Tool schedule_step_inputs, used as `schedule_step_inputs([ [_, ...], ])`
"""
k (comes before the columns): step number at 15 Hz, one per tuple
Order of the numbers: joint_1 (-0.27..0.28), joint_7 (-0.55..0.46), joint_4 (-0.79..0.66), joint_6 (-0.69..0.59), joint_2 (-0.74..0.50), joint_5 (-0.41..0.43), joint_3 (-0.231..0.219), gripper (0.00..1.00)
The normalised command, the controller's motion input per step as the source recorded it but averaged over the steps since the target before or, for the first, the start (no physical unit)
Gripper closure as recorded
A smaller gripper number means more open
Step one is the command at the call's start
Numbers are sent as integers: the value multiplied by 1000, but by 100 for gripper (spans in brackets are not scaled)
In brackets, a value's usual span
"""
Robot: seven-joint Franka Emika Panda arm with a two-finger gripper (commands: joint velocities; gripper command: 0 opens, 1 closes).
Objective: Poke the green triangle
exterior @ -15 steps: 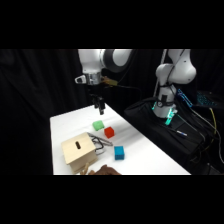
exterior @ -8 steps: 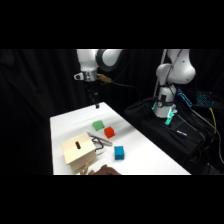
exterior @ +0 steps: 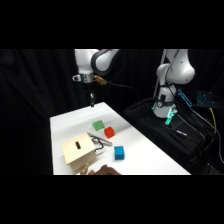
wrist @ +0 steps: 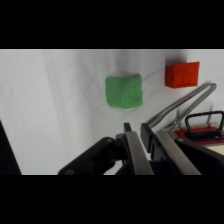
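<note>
My gripper [exterior: 92, 103] hangs above the far end of the white table [exterior: 140, 150], fingers [wrist: 136, 155] drawn close together on nothing. The green triangle [wrist: 124, 90] lies on the table beyond my fingertips, clear of them, just beside the red block [wrist: 182, 74]; its pointing and long axis I cannot tell. The wooden box [exterior: 78, 150] has a slot on top, contents hidden.

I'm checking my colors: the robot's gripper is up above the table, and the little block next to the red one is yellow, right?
Not quite. The block beside the red block is green, not yellow, as the side view shows. The gripper does hang above the table.
</note>
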Motion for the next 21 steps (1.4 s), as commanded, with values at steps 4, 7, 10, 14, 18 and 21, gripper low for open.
schedule_step_inputs([
  [4, -91, -161, 85, 162, 203, 153, 75, 95],
  [7, -118, -131, 81, 184, 249, 175, 102, 96],
  [10, -155, -153, 103, 179, 274, 228, 145, 97],
  [14, -205, -195, 155, 180, 306, 269, 173, 96],
  [18, -195, -158, 189, 158, 292, 212, 162, 97],
  [21, -165, -127, 191, 102, 269, 182, 152, 96],
])
